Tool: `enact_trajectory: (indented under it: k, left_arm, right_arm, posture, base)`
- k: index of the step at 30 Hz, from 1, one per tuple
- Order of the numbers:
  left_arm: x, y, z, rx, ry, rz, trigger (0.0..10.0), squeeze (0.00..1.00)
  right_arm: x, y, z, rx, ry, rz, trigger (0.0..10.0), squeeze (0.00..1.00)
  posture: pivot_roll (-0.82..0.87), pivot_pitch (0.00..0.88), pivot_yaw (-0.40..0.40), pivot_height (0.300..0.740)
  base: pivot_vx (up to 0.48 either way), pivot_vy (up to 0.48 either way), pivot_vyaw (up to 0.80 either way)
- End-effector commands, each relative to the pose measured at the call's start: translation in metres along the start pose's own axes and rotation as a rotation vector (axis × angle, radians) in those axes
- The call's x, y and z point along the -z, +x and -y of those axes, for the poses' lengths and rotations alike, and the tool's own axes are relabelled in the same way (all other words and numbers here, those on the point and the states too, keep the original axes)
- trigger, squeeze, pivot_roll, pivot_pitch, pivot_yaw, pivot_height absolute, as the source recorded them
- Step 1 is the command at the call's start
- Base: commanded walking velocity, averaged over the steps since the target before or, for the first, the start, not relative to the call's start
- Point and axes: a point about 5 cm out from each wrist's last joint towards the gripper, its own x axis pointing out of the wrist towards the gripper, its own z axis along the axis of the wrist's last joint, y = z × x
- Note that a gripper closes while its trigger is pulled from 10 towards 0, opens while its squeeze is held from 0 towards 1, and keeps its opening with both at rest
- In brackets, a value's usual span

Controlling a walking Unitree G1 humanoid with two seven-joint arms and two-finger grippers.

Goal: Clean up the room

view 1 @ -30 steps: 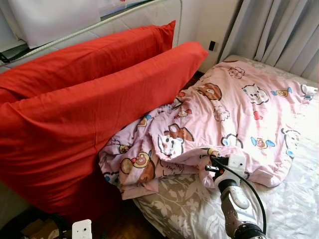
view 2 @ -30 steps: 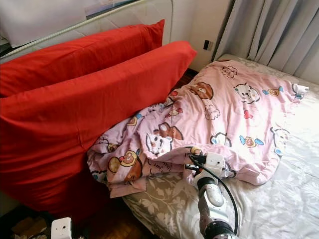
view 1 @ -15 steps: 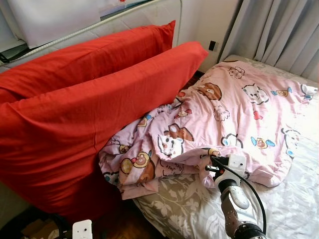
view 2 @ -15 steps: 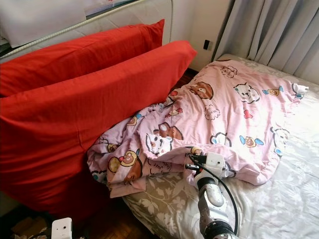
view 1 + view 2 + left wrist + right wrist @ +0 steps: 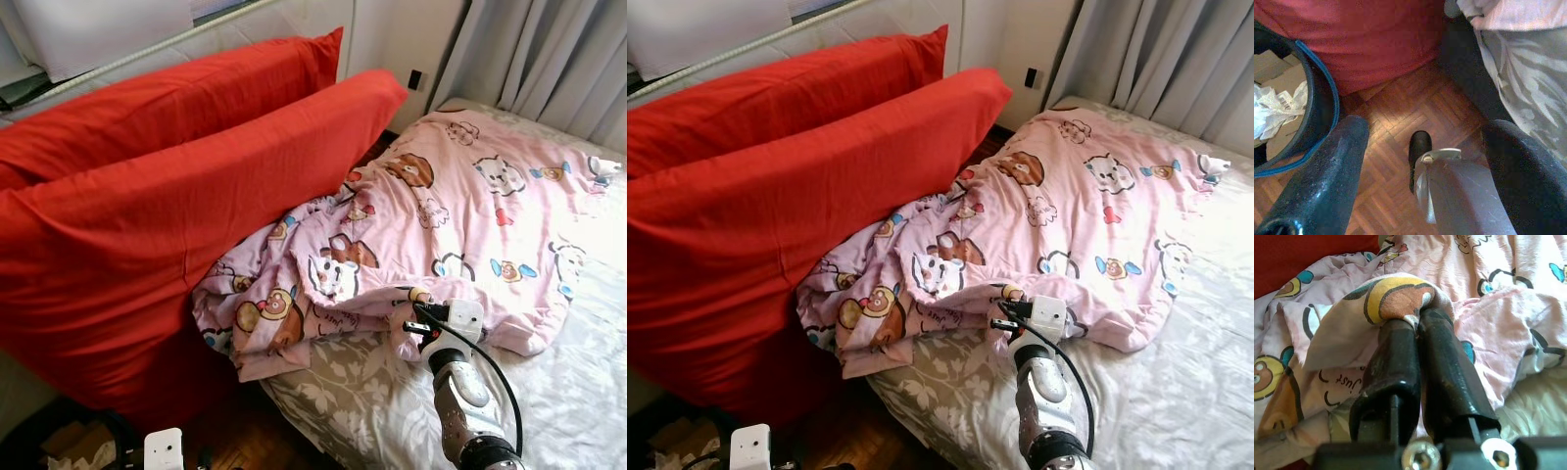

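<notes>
A pink cartoon-print blanket (image 5: pixel 460 215) lies crumpled across the bed, its bunched end hanging toward the two red pillows (image 5: pixel 167 215). My right gripper (image 5: pixel 1418 320) is shut on a fold of the blanket (image 5: pixel 1396 296) near its front edge, seen from above as the right gripper (image 5: pixel 416 308) at the blanket's lower hem. My left gripper (image 5: pixel 1425 142) hangs open low beside the bed, over the wooden floor (image 5: pixel 1396 112).
A grey leaf-print sheet (image 5: pixel 362 392) covers the mattress. Grey curtains (image 5: pixel 549 49) hang behind the bed. A dark bin with a blue rim (image 5: pixel 1317 103) holding paper stands on the floor by the pillows. A white headboard (image 5: pixel 118 29) rises behind them.
The camera has shifted a little, so the whole scene sits slightly higher. My right gripper still grips the same blanket fold, with little visible movement.
</notes>
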Motion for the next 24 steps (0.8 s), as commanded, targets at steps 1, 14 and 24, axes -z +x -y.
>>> enact_trajectory:
  k: [1,14,24]
  left_arm:
    - [0.012,-0.005,-0.001,0.002,0.01,-0.046,10.0,0.0]
    - [0.012,-0.005,0.0,0.006,0.01,-0.045,10.0,0.0]
    - [0.014,-0.006,0.0,0.014,0.017,-0.052,10.0,0.0]
  right_arm:
    - [-0.003,0.001,0.001,0.006,-0.012,0.009,10.0,0.0]
    - [-0.003,0.0,0.003,0.008,-0.021,0.012,10.0,0.0]
    - [-0.019,0.0,0.021,0.152,-0.088,0.097,10.0,0.0]
  posture:
    - [0.02,0.13,-0.062,0.74]
    - [0.02,0.116,-0.064,0.74]
    - [0.01,0.105,-0.06,0.74]
  base:
    - [-0.244,0.0,0.0]
    - [-0.267,0.0,0.0]
    - [-0.277,0.0,0.0]
